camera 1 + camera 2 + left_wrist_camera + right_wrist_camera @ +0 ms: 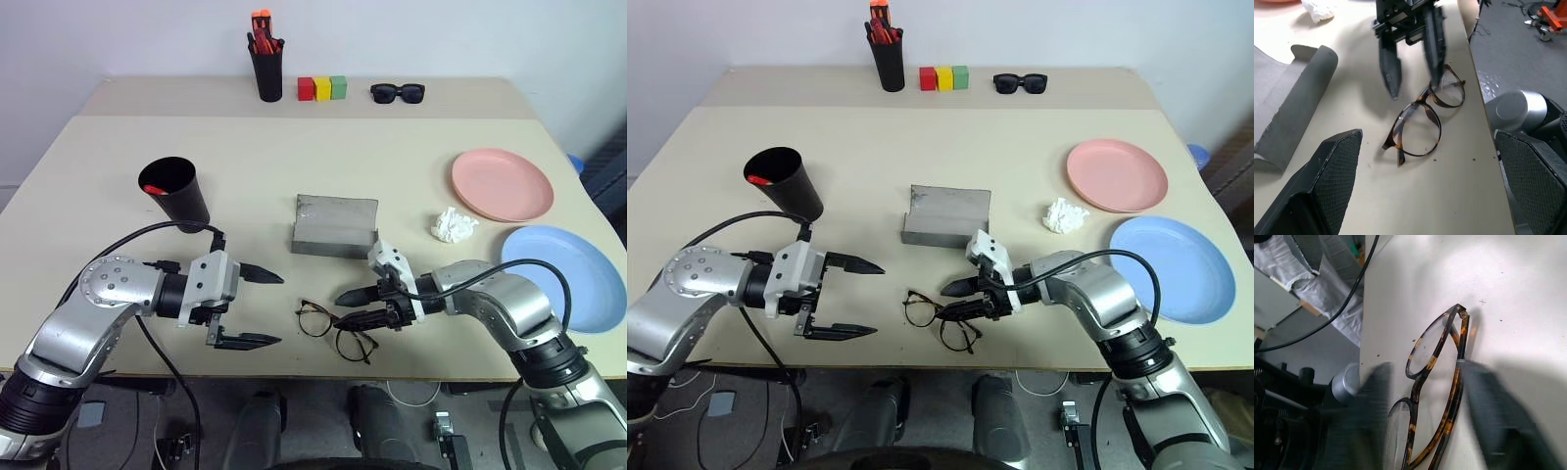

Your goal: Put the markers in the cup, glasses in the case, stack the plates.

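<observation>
The glasses (315, 321), thin tortoise frame with round lenses, lie folded on the table near its front edge. My right gripper (343, 309) is open, its fingers straddling the right end of the frame without closing on it. My left gripper (266, 308) hangs open and empty a short way to the left of the glasses. The grey case (333, 227) lies open just behind them. The black cup (176, 191) stands at the left with a red-tipped marker (152, 188) inside. The pink plate (502, 184) and the blue plate (563, 274) lie side by side at the right.
A crumpled white paper (453, 225) lies between the case and the plates. At the back stand a black pen holder (267, 73) with orange-red pens, three coloured blocks (322, 88) and black sunglasses (397, 92). The table's front edge is just in front of both grippers.
</observation>
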